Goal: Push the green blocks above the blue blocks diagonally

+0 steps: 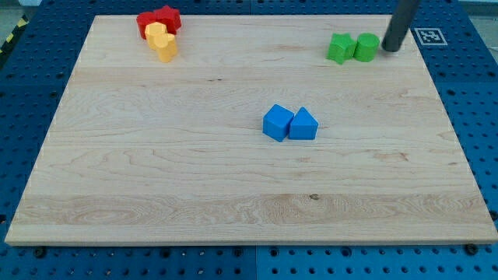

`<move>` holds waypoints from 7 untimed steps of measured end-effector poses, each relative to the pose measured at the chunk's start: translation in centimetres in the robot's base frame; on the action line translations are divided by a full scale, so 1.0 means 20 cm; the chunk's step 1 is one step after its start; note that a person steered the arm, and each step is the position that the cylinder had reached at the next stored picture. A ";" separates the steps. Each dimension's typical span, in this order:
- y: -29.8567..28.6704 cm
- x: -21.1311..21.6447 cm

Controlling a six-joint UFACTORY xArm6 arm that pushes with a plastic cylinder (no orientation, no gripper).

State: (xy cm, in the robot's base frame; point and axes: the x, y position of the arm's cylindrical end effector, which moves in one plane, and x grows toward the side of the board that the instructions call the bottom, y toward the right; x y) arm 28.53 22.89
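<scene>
Tip: my tip (390,49) rests just right of the green cylinder (366,47); no jaws fitted.
Green star (340,48): touching cylinder's far side.
Blue blocks (289,124): well below-left of my tip.

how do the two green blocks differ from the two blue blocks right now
The green pair, green star block and green cylinder, sits near the view's top right; the blue cube and blue wedge-like block sit mid-board. My tip is right beside the green cylinder and far from the blue ones. Both pairs sit side by side, touching.

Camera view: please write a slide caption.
My tip sits right of the green blocks; the blue blocks wait mid-board.
</scene>
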 end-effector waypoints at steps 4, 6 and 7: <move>-0.47 0.01; -0.50 0.16; -0.39 0.17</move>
State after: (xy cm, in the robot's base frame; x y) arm 32.02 15.10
